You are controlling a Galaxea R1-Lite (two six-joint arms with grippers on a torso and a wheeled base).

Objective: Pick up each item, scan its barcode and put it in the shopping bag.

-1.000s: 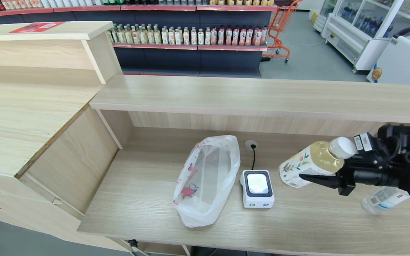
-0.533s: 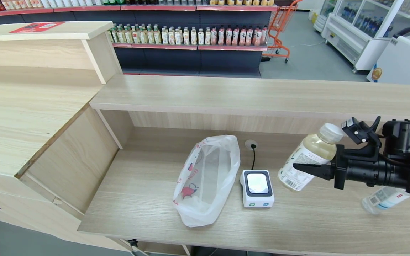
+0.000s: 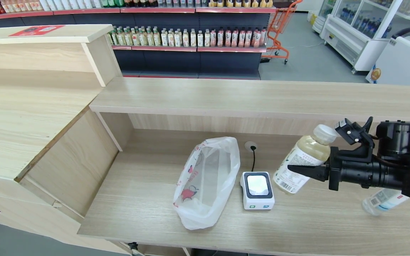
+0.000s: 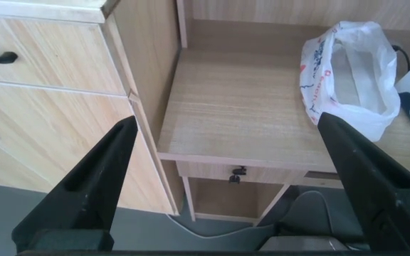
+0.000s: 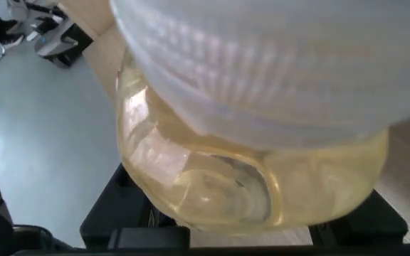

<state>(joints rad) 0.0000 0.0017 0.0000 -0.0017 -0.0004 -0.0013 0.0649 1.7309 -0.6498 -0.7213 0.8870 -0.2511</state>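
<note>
The right gripper (image 3: pixel 304 167) is clamped on the tea bottle (image 3: pixel 310 153) and holds it in the air to the right of the scanner (image 3: pixel 257 190), not quite over it. The bottle is tilted, with its white cap up and to the right and its barcode label at the low left end. The right wrist view adds a close look at the ribbed cap (image 5: pixel 276 64) and the yellow drink beneath it.

The left wrist view adds the left gripper (image 4: pixel 226 119), its fingers wide apart and holding nothing, high off the counter's (image 4: pixel 233 107) near left part, beside the drawers (image 4: pixel 41 107). Past it are the shopping bag (image 4: pixel 347 71) and the edge of the scanner.

On the pale wood counter (image 3: pixel 148 199) the white shopping bag (image 3: pixel 206 181) lies open just left of the scanner, whose black cable (image 3: pixel 253 158) runs to the far wall. A clear bottle (image 3: pixel 383 201) lies at the right end. A raised ledge (image 3: pixel 262 96) spans the far side. Beyond it are shelves of drinks (image 3: pixel 190 37), an orange trolley (image 3: pixel 279 32) and glass-fronted coolers (image 3: pixel 361 28).
</note>
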